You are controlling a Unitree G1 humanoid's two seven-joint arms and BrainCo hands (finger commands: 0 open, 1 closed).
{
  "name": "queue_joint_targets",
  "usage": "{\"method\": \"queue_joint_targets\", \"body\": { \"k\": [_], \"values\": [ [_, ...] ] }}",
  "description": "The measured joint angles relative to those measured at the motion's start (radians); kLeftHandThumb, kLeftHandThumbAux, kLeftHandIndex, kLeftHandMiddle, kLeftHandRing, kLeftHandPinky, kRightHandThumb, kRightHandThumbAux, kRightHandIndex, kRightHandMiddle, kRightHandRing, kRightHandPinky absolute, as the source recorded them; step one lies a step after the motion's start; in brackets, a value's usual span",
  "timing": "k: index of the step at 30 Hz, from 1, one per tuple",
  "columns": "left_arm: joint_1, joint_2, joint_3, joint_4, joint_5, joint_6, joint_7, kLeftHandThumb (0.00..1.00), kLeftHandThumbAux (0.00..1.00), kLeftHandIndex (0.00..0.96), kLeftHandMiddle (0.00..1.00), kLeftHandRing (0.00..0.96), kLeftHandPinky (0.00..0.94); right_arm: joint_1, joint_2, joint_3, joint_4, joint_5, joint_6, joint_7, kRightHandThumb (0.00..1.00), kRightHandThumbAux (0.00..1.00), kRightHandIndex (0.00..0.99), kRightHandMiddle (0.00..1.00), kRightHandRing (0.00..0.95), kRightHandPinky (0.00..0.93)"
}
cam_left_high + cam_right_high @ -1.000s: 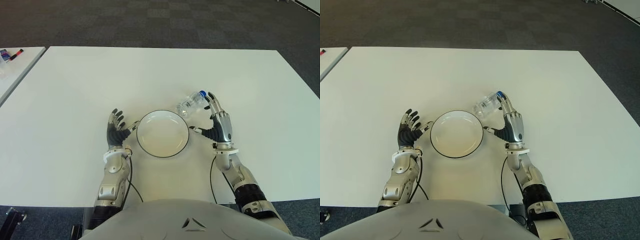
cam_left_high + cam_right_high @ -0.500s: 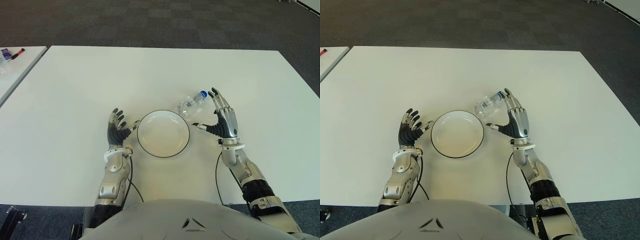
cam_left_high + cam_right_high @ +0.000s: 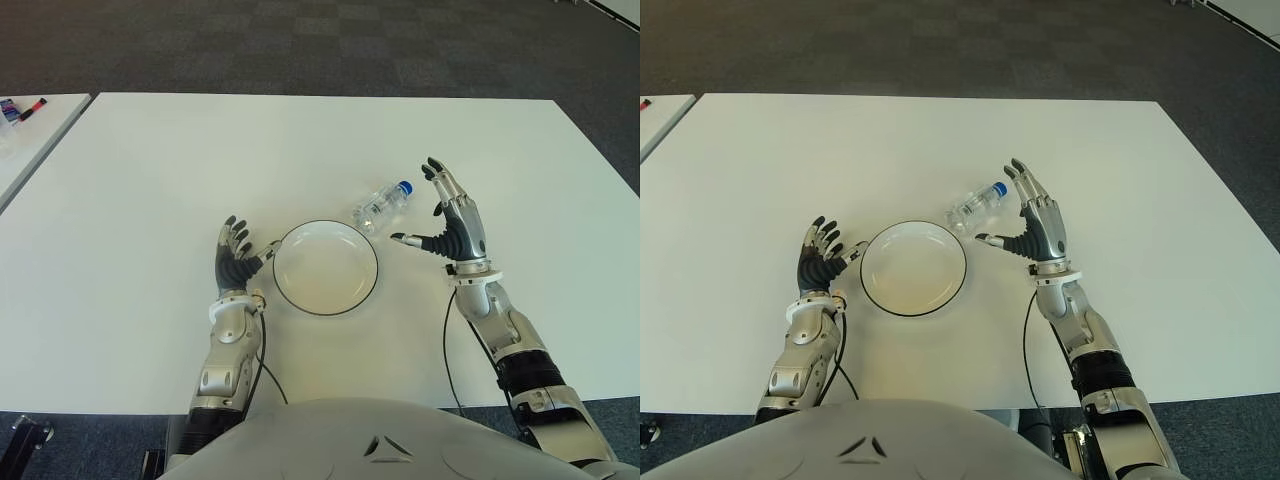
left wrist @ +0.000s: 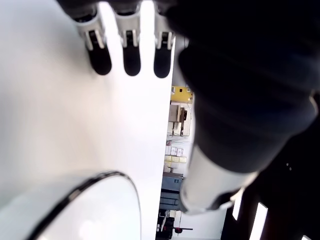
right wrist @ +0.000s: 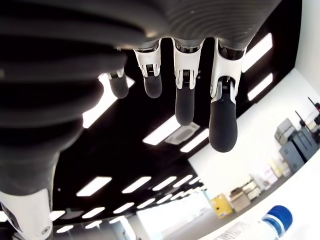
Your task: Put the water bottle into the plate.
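Observation:
A clear water bottle (image 3: 381,206) with a blue cap lies on its side on the white table (image 3: 150,170), just past the upper right rim of the plate. The white plate (image 3: 326,268) with a dark rim holds nothing. My right hand (image 3: 447,214) is raised to the right of the bottle, fingers spread and apart from it; the blue cap (image 5: 276,220) shows low in the right wrist view. My left hand (image 3: 236,256) shows open beside the plate's left rim (image 4: 95,181).
A second white table (image 3: 25,140) stands at the far left with small items on its corner. Dark carpet lies beyond the table's far edge.
My right hand has drawn back to the right, away from the bottle, and its fingers have spread wider. The bottle stays on the table. The left hand has not moved.

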Motion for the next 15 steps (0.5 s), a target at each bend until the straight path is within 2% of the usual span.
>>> {"method": "queue_joint_targets", "body": {
  "k": [5, 9, 15],
  "values": [
    [-0.005, 0.000, 0.000, 0.011, -0.001, -0.001, 0.000, 0.000, 0.960, 0.091, 0.148, 0.136, 0.156, -0.035, -0.036, -0.006, -0.008, 0.000, -0.019, 0.014, 0.232, 0.685, 0.000, 0.025, 0.181, 0.470],
    [-0.012, -0.001, 0.000, 0.017, -0.001, -0.006, 0.000, 0.000, 0.960, 0.087, 0.146, 0.135, 0.155, -0.055, -0.058, -0.012, -0.010, 0.009, -0.027, 0.036, 0.294, 0.679, 0.000, 0.021, 0.161, 0.332],
    [-0.022, -0.001, 0.000, 0.026, 0.000, -0.015, 0.000, 0.000, 0.955, 0.082, 0.141, 0.129, 0.151, -0.075, -0.080, -0.012, -0.006, 0.009, -0.028, 0.068, 0.282, 0.663, 0.000, 0.019, 0.126, 0.236]
  ]
}}
